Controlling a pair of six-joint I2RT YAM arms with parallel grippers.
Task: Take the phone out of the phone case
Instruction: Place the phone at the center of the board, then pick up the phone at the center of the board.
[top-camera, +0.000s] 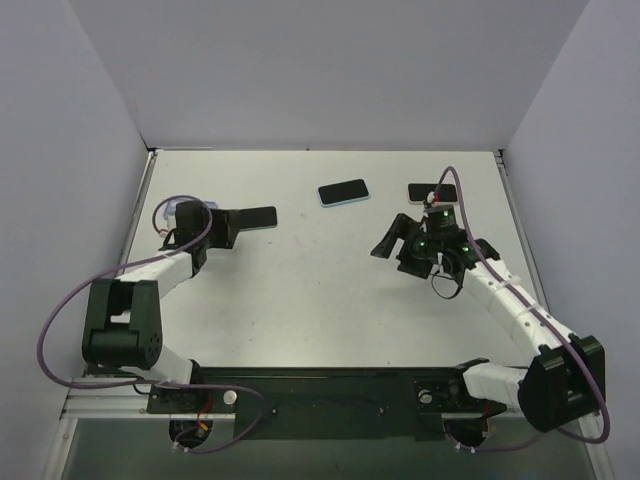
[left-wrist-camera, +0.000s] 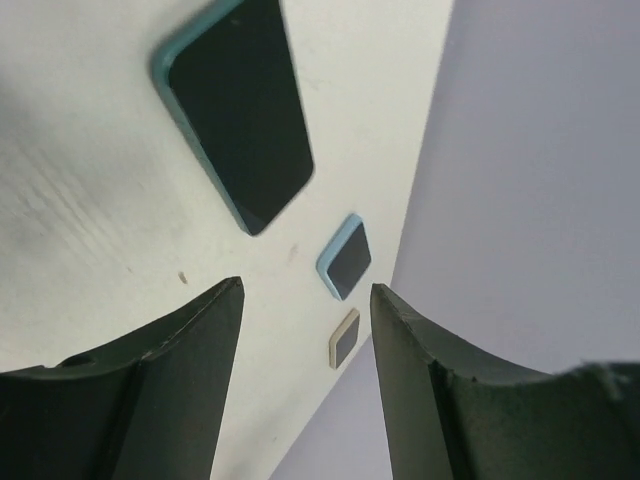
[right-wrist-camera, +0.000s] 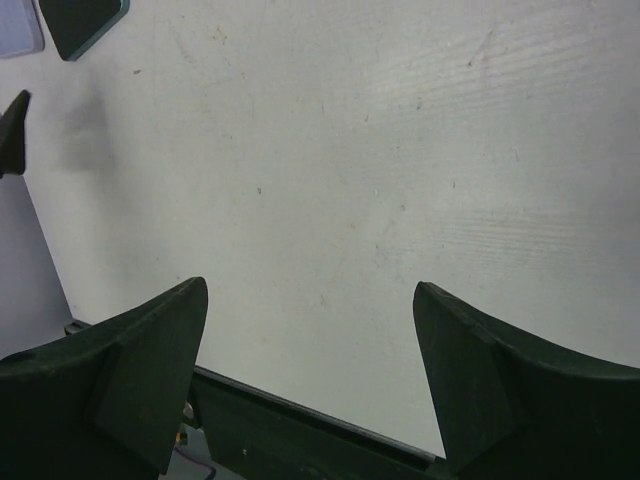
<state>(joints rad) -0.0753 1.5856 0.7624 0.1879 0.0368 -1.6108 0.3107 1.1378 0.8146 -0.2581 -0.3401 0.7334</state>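
Observation:
Three cased phones lie face up on the white table. One in a teal case (top-camera: 262, 216) lies at the left; in the left wrist view it (left-wrist-camera: 235, 110) is just beyond my fingers. One in a light blue case (top-camera: 344, 192) lies at the back middle and also shows in the left wrist view (left-wrist-camera: 346, 258). One in a beige case (top-camera: 428, 191) lies at the back right, partly behind my right arm. My left gripper (top-camera: 236, 223) (left-wrist-camera: 307, 290) is open and empty, right beside the teal phone. My right gripper (top-camera: 390, 240) (right-wrist-camera: 310, 290) is open and empty over bare table.
White walls enclose the table (top-camera: 300, 290) on three sides. The black mounting rail (top-camera: 320, 385) runs along the near edge and shows in the right wrist view (right-wrist-camera: 300, 425). A corner of the teal-cased phone (right-wrist-camera: 85, 20) shows at that view's top left.

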